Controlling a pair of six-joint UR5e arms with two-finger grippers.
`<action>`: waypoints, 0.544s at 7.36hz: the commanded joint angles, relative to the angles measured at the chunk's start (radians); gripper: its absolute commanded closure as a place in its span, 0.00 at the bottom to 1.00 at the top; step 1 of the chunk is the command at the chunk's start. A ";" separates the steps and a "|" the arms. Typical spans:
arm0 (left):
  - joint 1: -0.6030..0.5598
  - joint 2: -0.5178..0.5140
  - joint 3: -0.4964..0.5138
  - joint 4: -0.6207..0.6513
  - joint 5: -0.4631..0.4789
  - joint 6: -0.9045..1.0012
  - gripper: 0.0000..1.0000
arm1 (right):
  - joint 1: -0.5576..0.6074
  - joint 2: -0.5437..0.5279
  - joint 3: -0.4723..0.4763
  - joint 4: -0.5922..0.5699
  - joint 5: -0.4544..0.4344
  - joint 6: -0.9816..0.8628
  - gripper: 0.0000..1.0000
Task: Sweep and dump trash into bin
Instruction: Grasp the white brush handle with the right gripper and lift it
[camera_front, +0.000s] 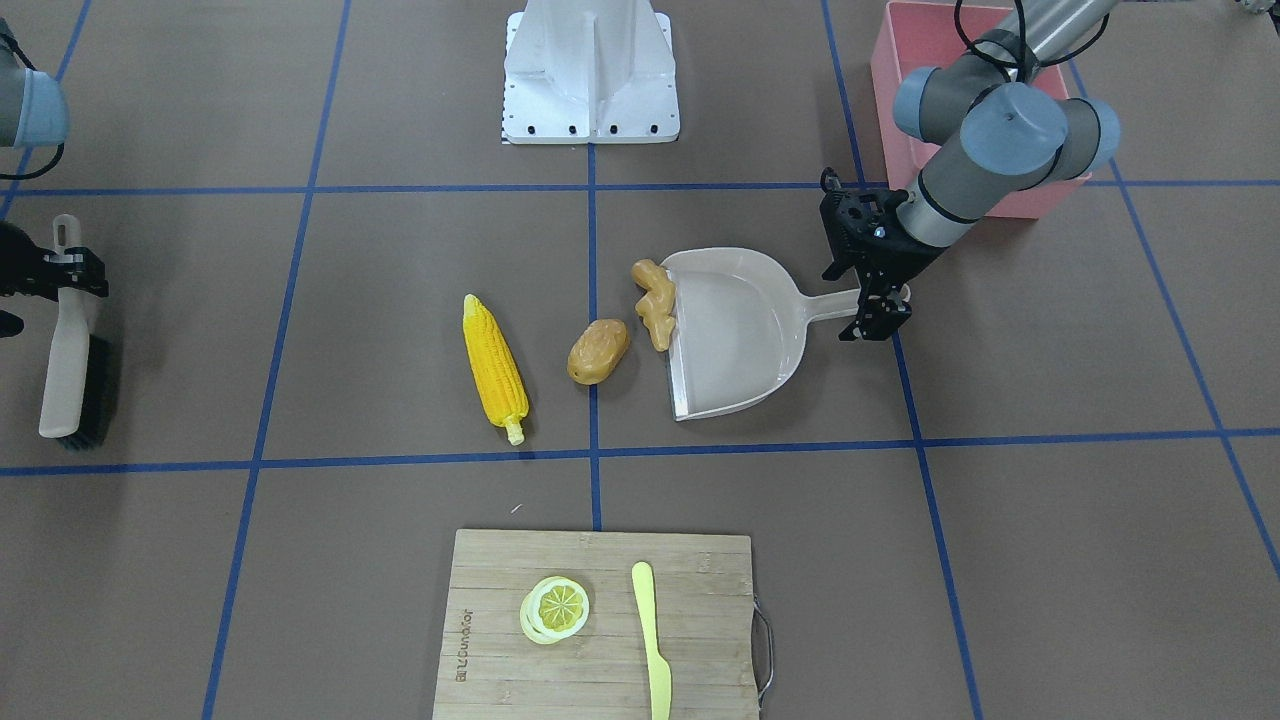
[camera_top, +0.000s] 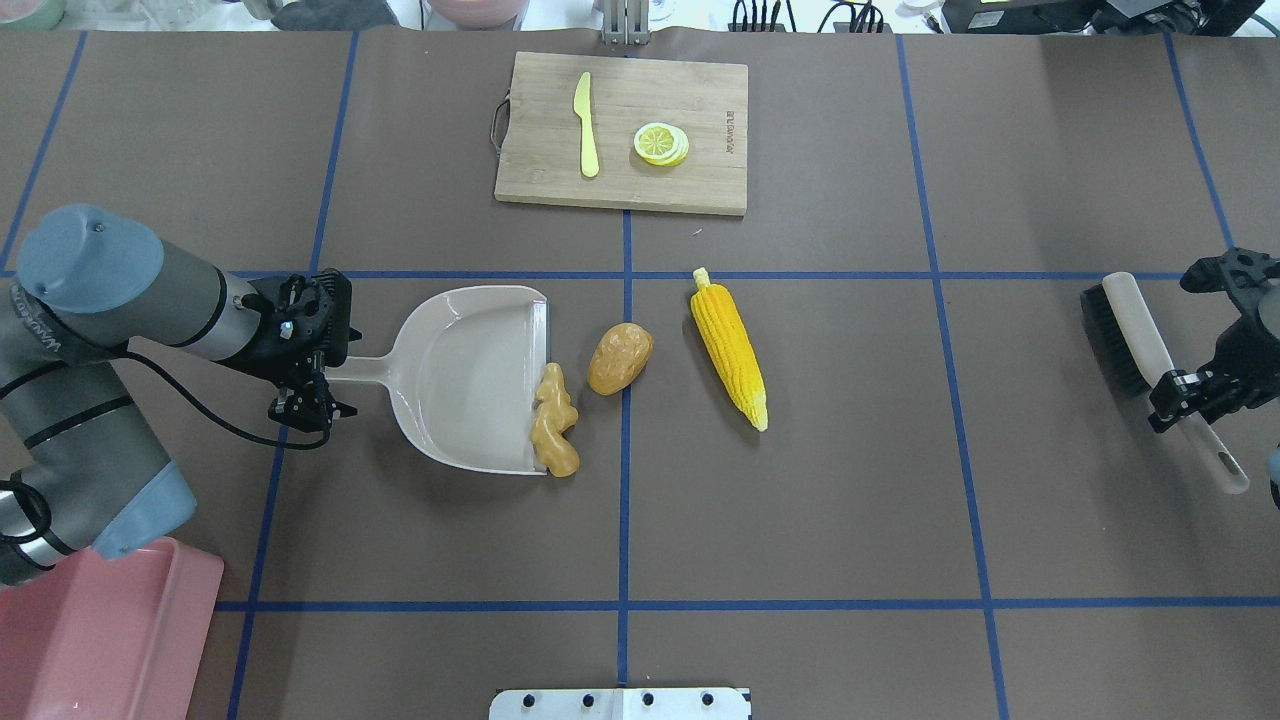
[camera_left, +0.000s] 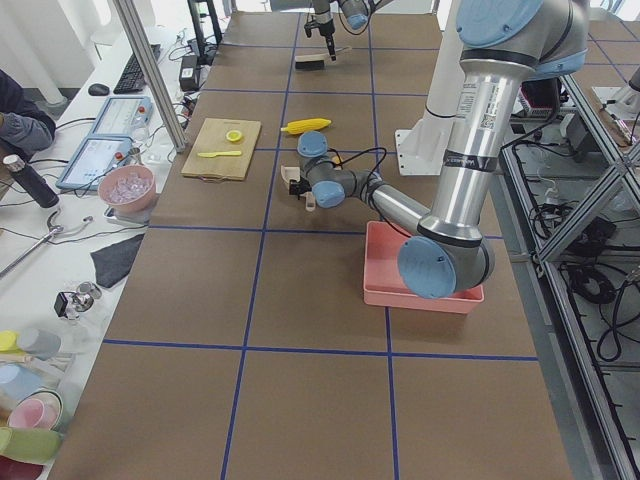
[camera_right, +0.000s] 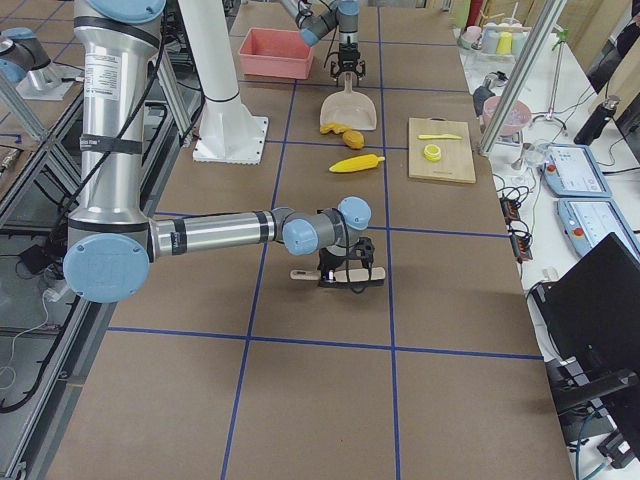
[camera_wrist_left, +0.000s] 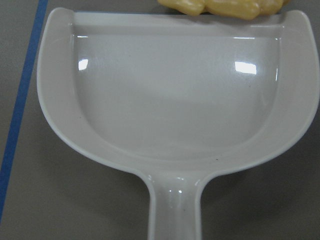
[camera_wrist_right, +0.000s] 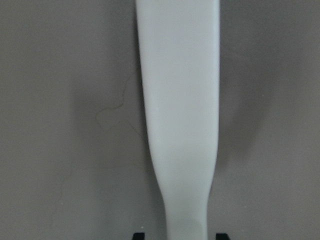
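Ginger root (camera_top: 556, 432) lay touching the open lip of the dustpan (camera_top: 470, 375), with the potato (camera_top: 619, 358) just beside it and the corn cob (camera_top: 730, 347) further out; only narrow strips of table (camera_top: 850, 480) showed between them. A broad open stretch ran from corn cob to brush (camera_top: 1135, 325), cutting board (camera_top: 620, 130) well apart beyond. Left arm (camera_top: 80, 440) overhung one corner of the bin (camera_top: 110, 640).

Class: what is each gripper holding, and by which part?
Right gripper straddles the brush handle, jaws closing. Left gripper sits at the dustpan handle; grip unclear.
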 joint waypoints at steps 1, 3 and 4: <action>-0.001 0.001 0.006 -0.018 0.001 0.001 0.07 | -0.002 -0.004 0.003 0.000 -0.002 -0.002 0.78; -0.004 0.011 -0.003 -0.018 -0.002 -0.003 0.07 | -0.026 0.002 -0.011 -0.003 -0.017 0.000 1.00; -0.004 0.013 -0.004 -0.018 -0.003 -0.011 0.07 | -0.002 -0.001 -0.002 -0.006 -0.002 0.002 1.00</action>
